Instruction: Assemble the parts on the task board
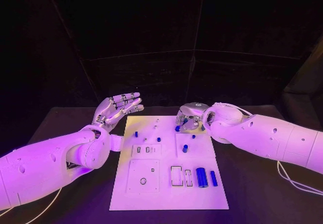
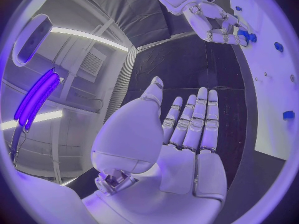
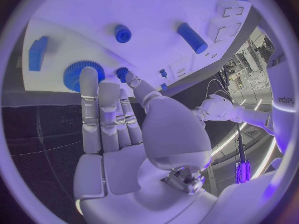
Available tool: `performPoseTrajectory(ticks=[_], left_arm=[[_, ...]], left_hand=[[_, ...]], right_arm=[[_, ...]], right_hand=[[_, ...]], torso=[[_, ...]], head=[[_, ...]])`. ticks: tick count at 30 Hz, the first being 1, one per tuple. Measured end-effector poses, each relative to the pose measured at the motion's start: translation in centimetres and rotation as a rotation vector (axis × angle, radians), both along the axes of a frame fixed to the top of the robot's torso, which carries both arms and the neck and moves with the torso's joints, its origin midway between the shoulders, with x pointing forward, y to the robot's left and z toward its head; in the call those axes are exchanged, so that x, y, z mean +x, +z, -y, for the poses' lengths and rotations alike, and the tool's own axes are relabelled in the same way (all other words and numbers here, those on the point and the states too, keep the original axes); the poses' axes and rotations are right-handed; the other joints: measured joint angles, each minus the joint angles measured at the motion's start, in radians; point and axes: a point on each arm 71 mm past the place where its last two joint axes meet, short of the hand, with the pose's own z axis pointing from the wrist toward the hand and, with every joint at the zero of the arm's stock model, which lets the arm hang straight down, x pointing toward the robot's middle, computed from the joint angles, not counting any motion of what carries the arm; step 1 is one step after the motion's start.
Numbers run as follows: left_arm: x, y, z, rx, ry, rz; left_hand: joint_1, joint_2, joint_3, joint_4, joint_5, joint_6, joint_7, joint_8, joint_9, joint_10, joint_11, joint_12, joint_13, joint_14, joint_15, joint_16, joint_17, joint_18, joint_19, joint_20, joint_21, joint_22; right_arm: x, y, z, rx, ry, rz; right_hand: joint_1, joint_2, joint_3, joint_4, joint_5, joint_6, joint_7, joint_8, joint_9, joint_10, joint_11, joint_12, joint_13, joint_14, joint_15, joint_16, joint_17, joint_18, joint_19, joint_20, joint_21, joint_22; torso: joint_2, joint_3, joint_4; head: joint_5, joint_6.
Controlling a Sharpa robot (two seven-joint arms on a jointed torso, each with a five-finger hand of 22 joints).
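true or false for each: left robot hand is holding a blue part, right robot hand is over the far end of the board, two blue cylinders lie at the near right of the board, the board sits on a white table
1. The left robot hand is holding a blue part. False: it is held up beside the task board, fingers spread, holding nothing.
2. The right robot hand is over the board's far end. True.
3. Two blue cylinders lie at the board's near right. True; the thinner one lies beside the thicker.
4. The board sits on a white table. False: the table is black.
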Motion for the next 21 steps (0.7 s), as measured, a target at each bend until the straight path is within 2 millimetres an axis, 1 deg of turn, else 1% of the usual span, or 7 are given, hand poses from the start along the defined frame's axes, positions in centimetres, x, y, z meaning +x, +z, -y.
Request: performPoseTrajectory(ticks=[4,8,10,12,14,15,21], left_arm=[[0.01,0.00,-0.01,0.001,-0.001,-0.001],[0.01,0.00,-0.17,0.002,0.001,-0.001],[0.01,-0.01,-0.19,0.003,0.001,-0.002],[0.01,-0.01,-0.19,0.003,0.001,-0.003],[0.01,-0.01,-0.20,0.003,0.001,-0.003],[0.01,-0.01,-0.21,0.003,0.001,-0.003],[0.03,-0.01,-0.23,0.004,0.001,-0.004]], left_hand=[[0.000,0.000,0.000,0.000,0.000,0.000,0.000,0.000,0.000,0.000,0.000,0.000,0.000,0.000,0.000,0.000,0.000,0.000,0.000,0.000,0.000,0.000],[0.000,0.000,0.000,0.000,0.000,0.000,0.000,0.000,0.000,0.000,0.000,0.000,0.000,0.000,0.000,0.000,0.000,0.000,0.000,0.000,0.000,0.000],[0.000,0.000,0.000,0.000,0.000,0.000,0.000,0.000,0.000,0.000,0.000,0.000,0.000,0.000,0.000,0.000,0.000,0.000,0.000,0.000,0.000,0.000],[0.000,0.000,0.000,0.000,0.000,0.000,0.000,0.000,0.000,0.000,0.000,0.000,0.000,0.000,0.000,0.000,0.000,0.000,0.000,0.000,0.000,0.000],[0.000,0.000,0.000,0.000,0.000,0.000,0.000,-0.001,0.000,0.000,0.000,0.000,0.000,0.000,0.000,0.000,0.000,0.000,0.000,0.000,0.000,0.000],[0.000,0.000,0.000,0.000,0.000,0.000,0.000,-0.004,0.000,0.000,0.000,0.000,0.000,0.000,0.000,0.000,0.000,0.000,0.003,-0.003,0.000,0.000],[0.000,0.000,0.003,-0.003,0.000,0.000,0.000,-0.004,0.000,0.000,0.000,0.000,0.000,0.000,0.000,0.000,-0.001,0.000,0.003,-0.003,0.000,0.000]], right_arm=[[0.02,-0.05,-0.25,-0.011,0.004,0.000],[0.03,-0.09,-0.40,-0.020,0.008,-0.002],[0.05,-0.13,-0.41,-0.024,0.008,-0.004],[0.08,-0.17,-0.45,-0.029,0.008,-0.007],[0.10,-0.21,-0.51,-0.033,0.009,-0.010],[0.11,-0.23,-0.55,-0.034,0.010,-0.011],[0.22,-0.34,-0.83,-0.041,0.013,-0.020]], right_hand=[[0.000,0.000,0.010,0.002,0.000,0.000,0.000,0.000,0.000,0.000,0.000,0.000,0.000,0.000,0.000,0.050,0.051,0.000,0.006,0.006,0.043,0.050],[-0.005,0.005,0.022,0.003,0.000,0.000,0.000,0.000,0.000,0.000,0.000,0.004,0.000,0.000,0.000,0.098,0.100,0.000,0.019,0.004,0.087,0.104],[-0.005,0.005,0.028,0.006,0.000,0.002,-0.002,0.000,0.000,0.007,-0.006,0.008,0.000,0.000,0.000,0.124,0.128,0.000,0.023,0.005,0.114,0.137],[-0.009,0.009,0.035,0.005,0.000,0.006,-0.002,0.000,0.001,0.014,-0.002,0.008,0.000,0.000,0.000,0.143,0.146,0.000,0.029,0.004,0.132,0.159],[-0.005,0.014,0.043,0.005,0.000,0.015,-0.004,0.000,0.001,0.021,-0.009,0.012,0.000,0.000,0.000,0.171,0.176,0.000,0.041,0.003,0.159,0.193],[-0.004,0.015,0.046,0.008,0.000,0.018,-0.007,0.000,0.002,0.024,-0.006,0.012,0.000,0.000,0.000,0.180,0.185,0.000,0.042,0.002,0.167,0.203],[-0.008,0.019,0.065,0.007,0.000,0.026,-0.010,0.000,0.002,0.033,-0.014,0.012,0.000,0.000,0.000,0.212,0.215,0.000,0.042,0.002,0.196,0.235]], torso=[[0.001,-0.0005,0.0012],[0.002,-0.0012,0.0019],[0.003,-0.0013,0.0022],[0.003,-0.0013,0.0022],[0.004,-0.0013,0.0022],[0.004,-0.0014,0.0022],[0.005,-0.0015,0.0024]], head=[[-0.001,-0.006],[-0.001,-0.011],[0.001,-0.013],[0.003,-0.017],[0.005,-0.019],[0.007,-0.020],[0.010,-0.026]])
